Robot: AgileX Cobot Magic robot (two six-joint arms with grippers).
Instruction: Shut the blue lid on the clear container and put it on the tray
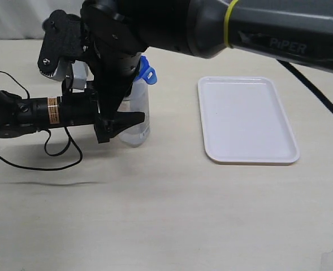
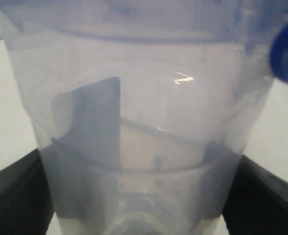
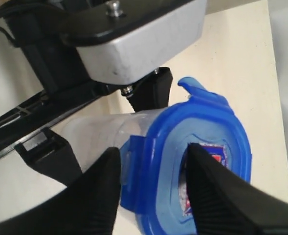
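The clear container (image 1: 137, 110) stands upright on the worktop (image 1: 166, 214), well left of the white tray (image 1: 248, 121). The left hand (image 2: 141, 196) grips its lower body from the side, one finger on each flank. The blue lid (image 3: 202, 127) sits on the container's mouth, one flap sticking out. The right hand (image 3: 153, 161) reaches down over it, fingers partly apart astride one lid edge; whether they pinch it cannot be told.
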